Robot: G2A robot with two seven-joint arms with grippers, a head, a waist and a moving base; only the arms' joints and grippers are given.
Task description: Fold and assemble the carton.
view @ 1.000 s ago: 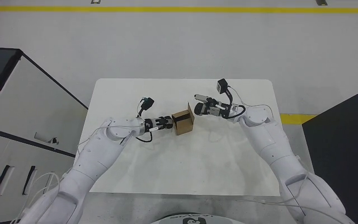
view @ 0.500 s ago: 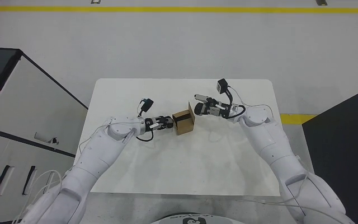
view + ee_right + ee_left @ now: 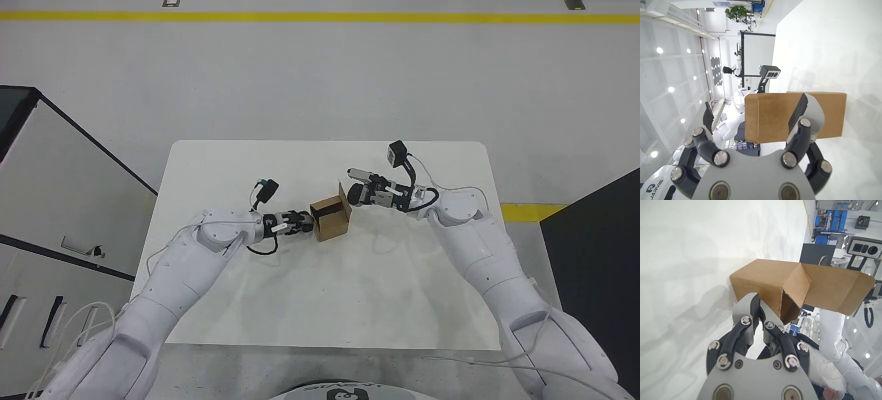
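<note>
My left gripper [image 3: 758, 306], closed and pressed against the carton [image 3: 329, 216], has nudged it slightly toward the table's [image 3: 200, 200] right edge. My right gripper [image 3: 754, 102], jaws spread, straddles its raised flap, ready for folding.

Top view overhead above table [image 3: 400, 300], wrist views close, facing shared carton [image 3: 757, 279] from opposite sides.

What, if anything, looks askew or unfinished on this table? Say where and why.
The carton at the middle of the table is unfinished: its large flap stands open towards the open right gripper, and a small side flap is bent inward at a slant, leaving a gap. No tears or spills show.
</note>
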